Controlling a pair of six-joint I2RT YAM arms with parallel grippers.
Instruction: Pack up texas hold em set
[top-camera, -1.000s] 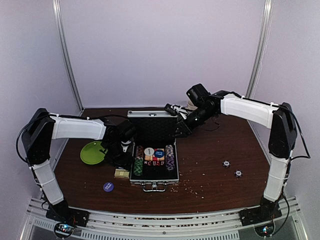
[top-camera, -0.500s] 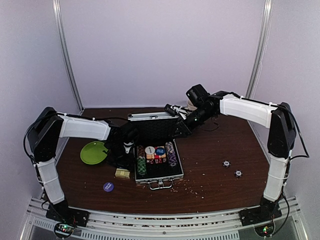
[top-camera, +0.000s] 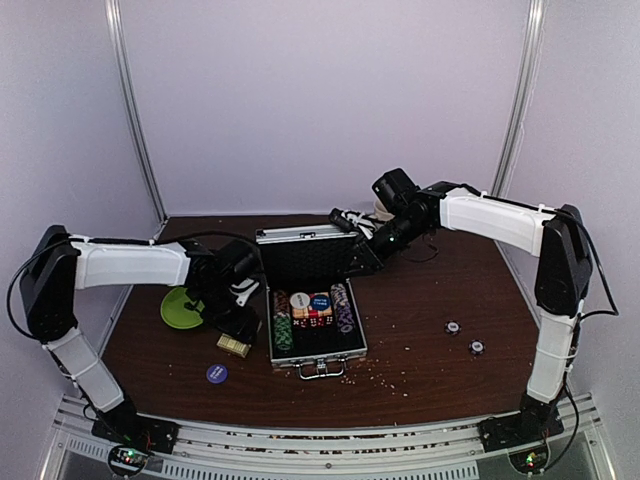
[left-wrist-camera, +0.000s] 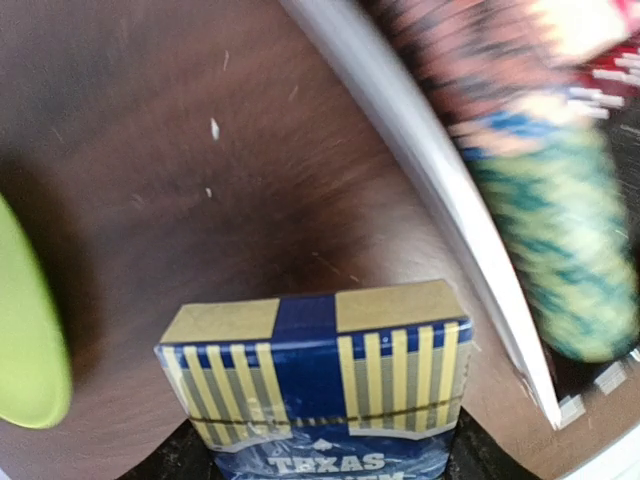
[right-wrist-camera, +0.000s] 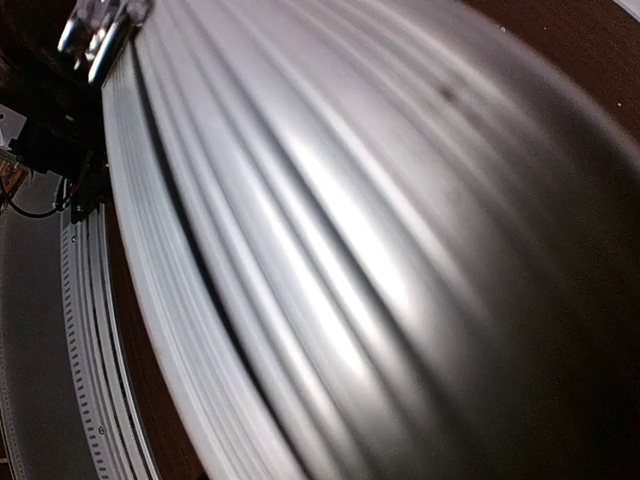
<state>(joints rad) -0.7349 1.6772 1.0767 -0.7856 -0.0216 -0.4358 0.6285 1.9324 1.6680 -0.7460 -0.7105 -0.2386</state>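
Silver case (top-camera: 318, 358) lies open mid-table (top-camera: 420, 300), its lid (top-camera: 305, 252) upright and chip stacks (top-camera: 312, 318) in its tray. At the lid's upper right edge is the right gripper (top-camera: 358, 255); whether its fingers pinch the lid cannot be told, since its wrist view shows only blurred ribbed metal. Just left of the case, the left gripper (top-camera: 238, 322) hangs over the card box (top-camera: 236, 346), its grip unclear. A blue button (top-camera: 217, 373) lies at lower left, a green plate (top-camera: 180, 308) is above it, and two chips (top-camera: 452, 327) lie at right.
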